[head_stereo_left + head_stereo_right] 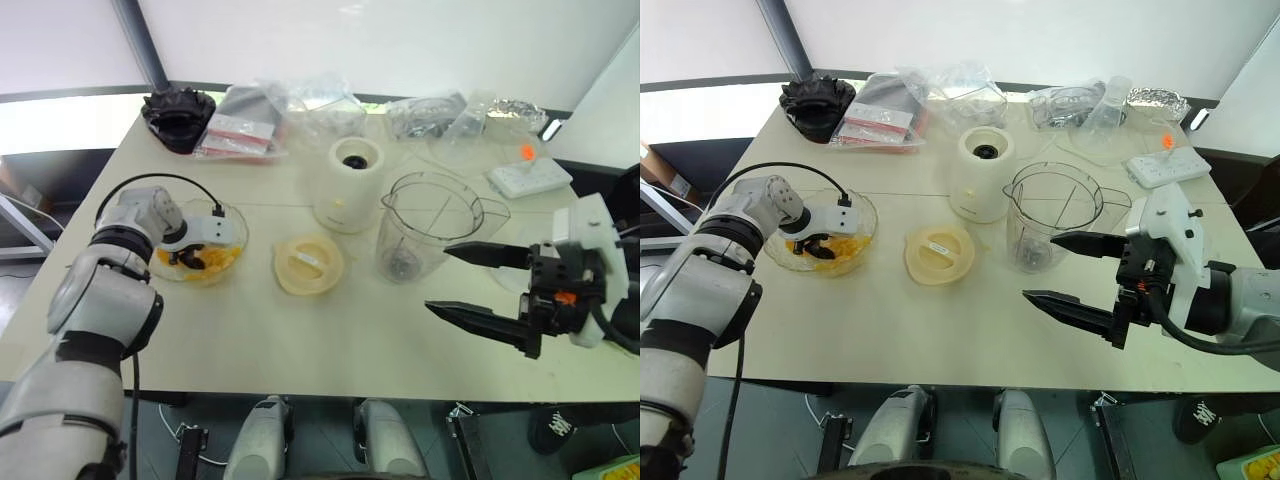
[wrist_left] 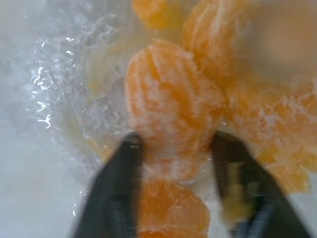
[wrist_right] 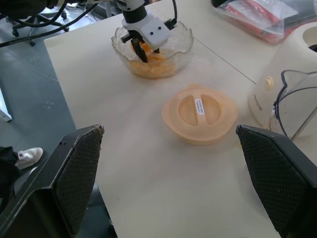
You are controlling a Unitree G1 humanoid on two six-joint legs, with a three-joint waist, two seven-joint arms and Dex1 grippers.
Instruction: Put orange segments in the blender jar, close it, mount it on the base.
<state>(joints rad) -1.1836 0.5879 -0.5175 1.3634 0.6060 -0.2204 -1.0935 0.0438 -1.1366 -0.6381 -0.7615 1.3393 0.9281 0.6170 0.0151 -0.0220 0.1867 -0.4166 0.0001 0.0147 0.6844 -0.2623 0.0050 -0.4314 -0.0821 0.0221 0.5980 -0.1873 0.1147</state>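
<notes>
The orange segments (image 1: pixel 218 260) lie in a shallow clear glass bowl (image 1: pixel 237 226) at the table's left. My left gripper (image 1: pixel 188 257) points down into the bowl. In the left wrist view its two black fingers (image 2: pixel 119 183) press on either side of one segment (image 2: pixel 171 111). The blender jar (image 1: pixel 425 225) stands upright and without a lid at centre right, beside the cream base (image 1: pixel 350 185). A flat cream lid (image 1: pixel 308 264) lies in front of the base. My right gripper (image 1: pixel 437 278) hovers wide open to the right of the jar, holding nothing.
Plastic bags (image 1: pixel 245 120) and a black crumpled item (image 1: pixel 178 115) line the table's far edge. A white power strip (image 1: pixel 530 177) lies at the back right. The front half of the table (image 1: pixel 300 340) is bare up to its near edge.
</notes>
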